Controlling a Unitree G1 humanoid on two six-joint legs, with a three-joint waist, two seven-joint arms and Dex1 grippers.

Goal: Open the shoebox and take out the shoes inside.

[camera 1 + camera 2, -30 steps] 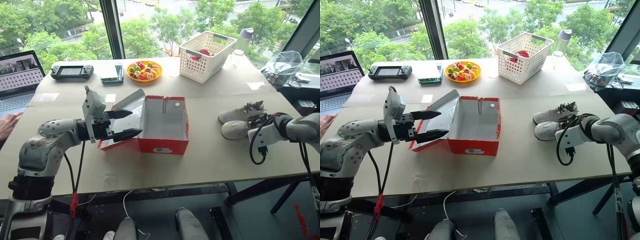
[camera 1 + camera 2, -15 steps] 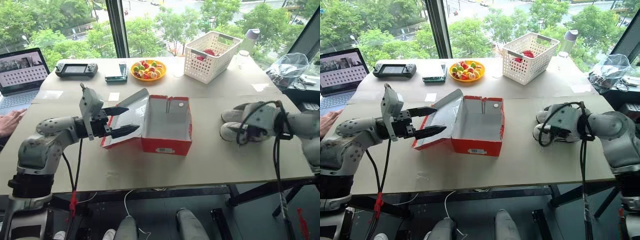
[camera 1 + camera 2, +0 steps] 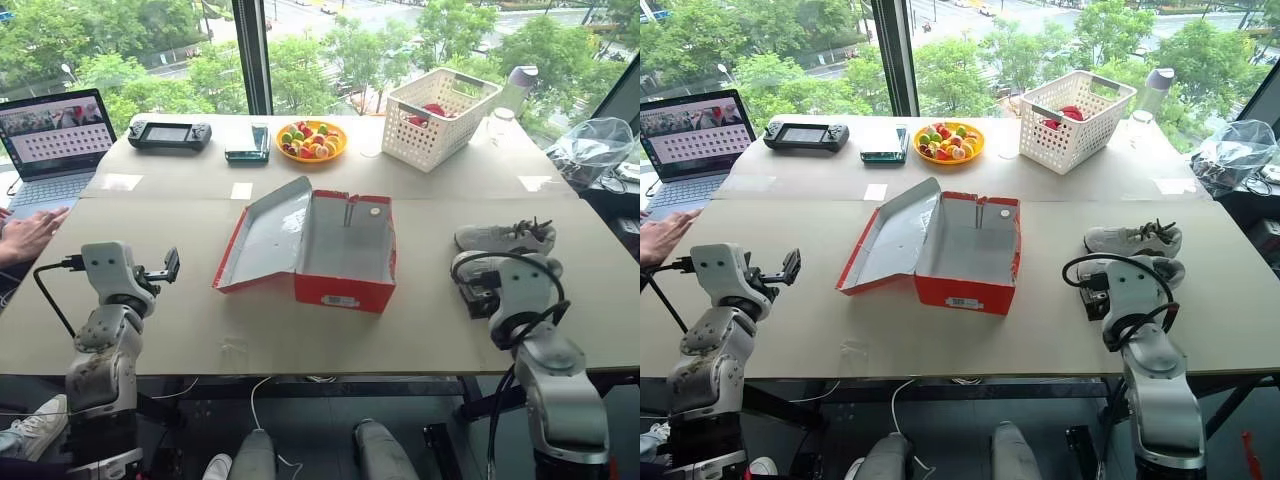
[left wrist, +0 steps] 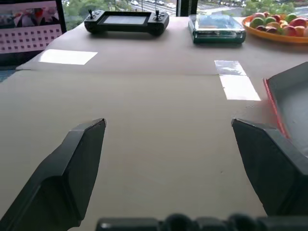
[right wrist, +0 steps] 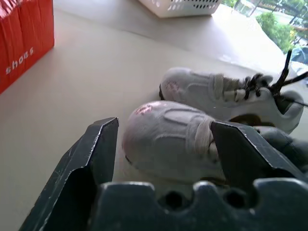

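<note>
Right wrist view: right gripper [image 5: 163, 144] spread wide, nearer of the shoes [image 5: 168, 139] just ahead; left gripper [image 4: 168, 159] agape.

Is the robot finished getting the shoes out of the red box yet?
Yes. The shoebox lies open and empty, and both shoes sit on the table beside it. The right gripper is open around the nearer shoe's toe; the left gripper is open over bare table. Nothing looks left to take out.

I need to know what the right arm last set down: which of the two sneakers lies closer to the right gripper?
The nearer sneaker, its toe lying between the open fingers of the right gripper; the other sneaker lies beyond it, toward the white basket.
</note>
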